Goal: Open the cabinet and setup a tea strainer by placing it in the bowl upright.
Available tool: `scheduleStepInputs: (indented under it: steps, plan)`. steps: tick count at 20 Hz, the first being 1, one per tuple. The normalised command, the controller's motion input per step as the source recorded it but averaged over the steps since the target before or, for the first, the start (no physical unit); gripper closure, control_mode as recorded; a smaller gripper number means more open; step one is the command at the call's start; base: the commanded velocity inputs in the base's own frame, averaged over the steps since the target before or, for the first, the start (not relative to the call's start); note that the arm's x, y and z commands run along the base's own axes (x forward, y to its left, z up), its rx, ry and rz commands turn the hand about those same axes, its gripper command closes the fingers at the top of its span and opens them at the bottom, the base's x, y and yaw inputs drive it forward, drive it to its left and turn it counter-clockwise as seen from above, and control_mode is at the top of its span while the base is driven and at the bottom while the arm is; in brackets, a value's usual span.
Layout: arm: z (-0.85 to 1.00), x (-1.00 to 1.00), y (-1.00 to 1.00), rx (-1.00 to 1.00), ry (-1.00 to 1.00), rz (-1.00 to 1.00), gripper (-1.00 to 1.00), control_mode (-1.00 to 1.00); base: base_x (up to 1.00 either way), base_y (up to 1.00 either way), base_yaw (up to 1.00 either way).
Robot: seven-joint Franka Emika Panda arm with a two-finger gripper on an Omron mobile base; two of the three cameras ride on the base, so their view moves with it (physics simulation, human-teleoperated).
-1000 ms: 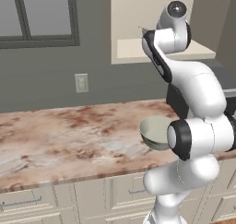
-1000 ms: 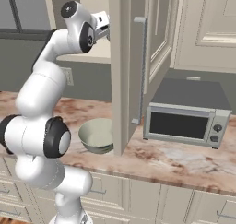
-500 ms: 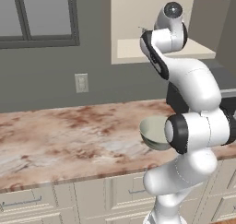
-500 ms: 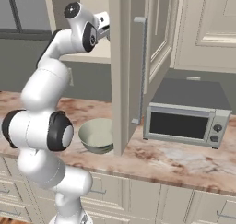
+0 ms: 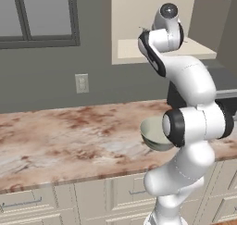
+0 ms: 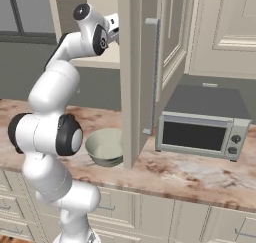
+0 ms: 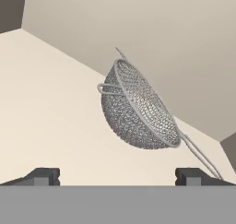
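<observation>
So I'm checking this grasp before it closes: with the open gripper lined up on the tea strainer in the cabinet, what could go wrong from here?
1. The tea strainer lies tilted on the shelf; the open gripper may pinch the rounded mesh and let it slip or roll.
2. Its thin handle runs close to one fingertip and could get knocked.
3. The open cabinet door hangs right beside the bowl, so the carry down may clip it.

Cream wall cabinet door [image 6: 131,77] swung open, long metal bar handle [image 6: 154,77] facing out. Pale grey-green glossy bowl [image 6: 105,147] on the marbled brown tabletop [image 6: 175,172], just left of the door's lower edge. Silver toaster oven [image 6: 202,134] to the right. White arm reaching up into the cabinet.
</observation>
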Motion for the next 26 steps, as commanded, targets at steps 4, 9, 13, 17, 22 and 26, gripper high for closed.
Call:
scheduleStepInputs:
  steps: [4,9,13,17,22,26]
  plan:
    - [-0.03,0.27,0.0,-0.02,0.02,0.01,-1.0,-1.0,0.0,0.0,0.0]
    - [0.0,0.26,-0.02,-0.02,0.03,0.0,-1.0,-1.0,0.0,0.0,0.0]
    - [0.0,0.29,-0.07,-0.02,0.01,0.0,-1.0,-1.0,0.0,0.0,0.0]
    - [-0.02,0.3,-0.08,-0.01,0.02,0.0,-1.0,-1.0,0.0,0.0,0.0]
    - [-0.04,0.27,-0.03,0.0,0.04,0.0,-1.0,-1.0,0.0,0.0,0.0]
    - [-0.07,0.2,0.0,0.0,0.03,0.01,-1.0,-1.0,0.0,0.0,0.0]
